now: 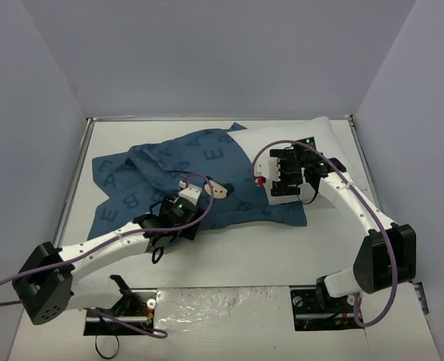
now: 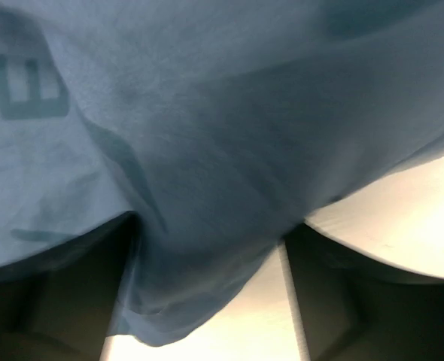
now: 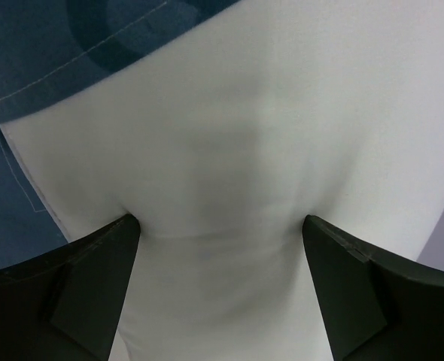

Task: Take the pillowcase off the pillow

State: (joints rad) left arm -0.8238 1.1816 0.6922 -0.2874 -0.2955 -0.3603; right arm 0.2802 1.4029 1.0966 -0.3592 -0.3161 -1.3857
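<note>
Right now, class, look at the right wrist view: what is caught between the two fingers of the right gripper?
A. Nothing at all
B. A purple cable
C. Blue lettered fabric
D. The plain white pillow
D: in the right wrist view the right gripper presses its fingers into the white pillow, which creases between them, while the blue pillowcase hem lies off to the upper left.

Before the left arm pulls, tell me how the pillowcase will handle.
Probably floppy: the pillowcase lies wrinkled and sags in soft folds between the fingers of the left gripper. Likely light, since it looks thin. It may drag on the pillow rather than slip free, as one end covers it.
</note>
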